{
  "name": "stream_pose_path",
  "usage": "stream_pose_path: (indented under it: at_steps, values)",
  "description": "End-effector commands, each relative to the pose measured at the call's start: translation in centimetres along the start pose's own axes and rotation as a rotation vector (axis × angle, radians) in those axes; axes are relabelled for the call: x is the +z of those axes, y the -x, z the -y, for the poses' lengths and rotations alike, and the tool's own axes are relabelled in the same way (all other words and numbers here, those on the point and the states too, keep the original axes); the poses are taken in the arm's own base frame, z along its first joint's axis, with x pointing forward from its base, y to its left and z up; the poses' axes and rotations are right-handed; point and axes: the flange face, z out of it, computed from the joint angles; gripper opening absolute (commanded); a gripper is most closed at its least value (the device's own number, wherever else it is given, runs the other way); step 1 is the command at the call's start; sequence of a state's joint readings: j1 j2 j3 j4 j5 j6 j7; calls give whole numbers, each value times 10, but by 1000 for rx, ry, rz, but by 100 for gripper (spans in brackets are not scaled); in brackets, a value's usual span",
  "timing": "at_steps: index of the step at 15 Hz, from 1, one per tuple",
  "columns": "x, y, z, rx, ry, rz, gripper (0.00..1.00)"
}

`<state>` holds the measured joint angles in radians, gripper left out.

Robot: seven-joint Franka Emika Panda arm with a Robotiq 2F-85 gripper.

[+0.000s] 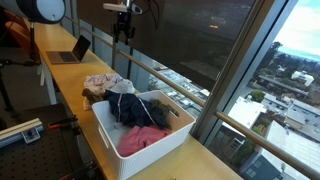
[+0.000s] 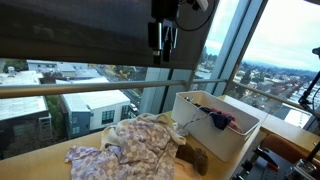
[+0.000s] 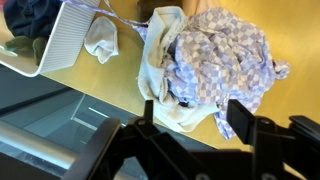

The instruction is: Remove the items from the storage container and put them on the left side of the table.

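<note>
A white storage container (image 1: 160, 150) stands on the wooden table and holds a dark blue cloth (image 1: 135, 108) and a pink cloth (image 1: 140, 138). It also shows in an exterior view (image 2: 215, 140) and at the top left of the wrist view (image 3: 60, 45). A heap of checked and cream cloths (image 1: 100, 85) lies on the table beside the container, also seen in an exterior view (image 2: 135, 145) and in the wrist view (image 3: 215, 55). My gripper (image 1: 123, 33) hangs high above the heap, open and empty; it shows in an exterior view (image 2: 163, 40) and in the wrist view (image 3: 190, 115).
A laptop (image 1: 72, 50) stands open further along the table. A brown object (image 2: 192, 156) lies between the heap and the container. A window wall with a railing (image 1: 190, 85) runs along the table's far edge.
</note>
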<state>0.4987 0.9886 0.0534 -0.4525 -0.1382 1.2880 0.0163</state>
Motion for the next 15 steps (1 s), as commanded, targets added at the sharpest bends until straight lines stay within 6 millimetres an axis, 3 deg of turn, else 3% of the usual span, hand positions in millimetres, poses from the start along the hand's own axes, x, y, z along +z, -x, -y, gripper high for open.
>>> stream_pose_path:
  at_steps: [1, 10, 13, 15]
  values:
    - [-11, 5, -42, 125, -72, -14, 100]
    - [-3, 23, -180, 459, -121, -19, 99]
    - [3, 36, -225, 521, -113, -14, 90]
    - [7, 45, -253, 558, -114, -9, 97]
